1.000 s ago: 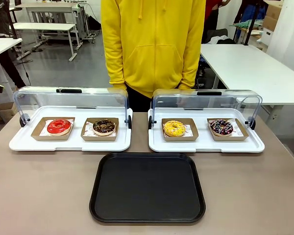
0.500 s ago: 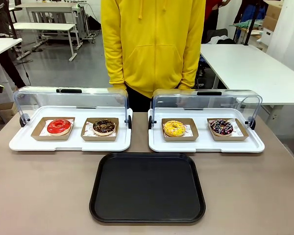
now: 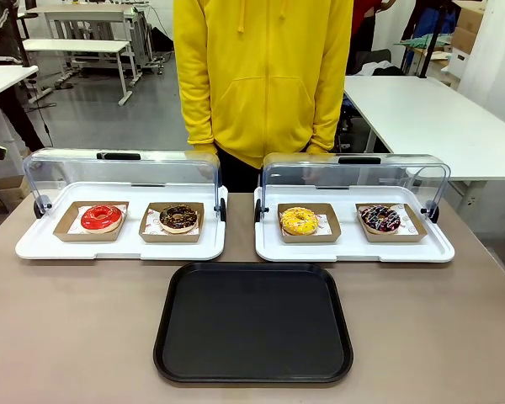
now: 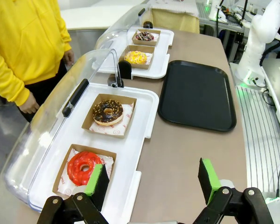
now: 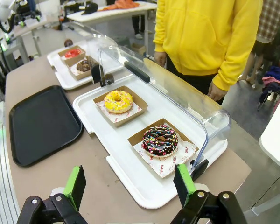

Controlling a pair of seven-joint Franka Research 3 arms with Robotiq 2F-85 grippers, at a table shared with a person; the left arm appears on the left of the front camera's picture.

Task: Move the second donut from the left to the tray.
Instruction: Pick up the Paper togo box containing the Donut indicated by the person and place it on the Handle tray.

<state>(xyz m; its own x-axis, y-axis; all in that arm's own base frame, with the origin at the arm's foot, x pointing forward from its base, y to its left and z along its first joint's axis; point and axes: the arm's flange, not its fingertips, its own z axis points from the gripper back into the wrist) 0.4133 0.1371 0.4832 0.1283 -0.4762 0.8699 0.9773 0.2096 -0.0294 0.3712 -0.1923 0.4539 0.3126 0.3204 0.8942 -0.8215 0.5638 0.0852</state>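
Nothing on the worktop (image 3: 67, 337) has moved over the last second. The donuts, the white display trays and the black tray (image 3: 252, 324) lie exactly as they did, and the person in the yellow hoodie (image 3: 261, 76) stands at the far edge with arms down. I judge that the task has not yet begun: the tray is bare and nothing has been approached.

In the left wrist view the left pincer (image 4: 152, 179) hangs above the near left corner with its green pads spread wide, holding nothing. The right pincer (image 5: 129, 183) is likewise wide open and empty over the right end.

The second donut from the left (image 3: 179, 218) sits on the right half of the left display tray (image 3: 118, 246), just right of the red-glazed donut (image 3: 101, 217) and far-left of the black tray. It is a dark chocolate-glazed ring scattered with small pale crumbs. It lies flat on printed white paper in a shallow brown cardboard holder (image 4: 89, 122). The clear lid (image 3: 118, 168) is swung up behind it, so access from the near side looks open.
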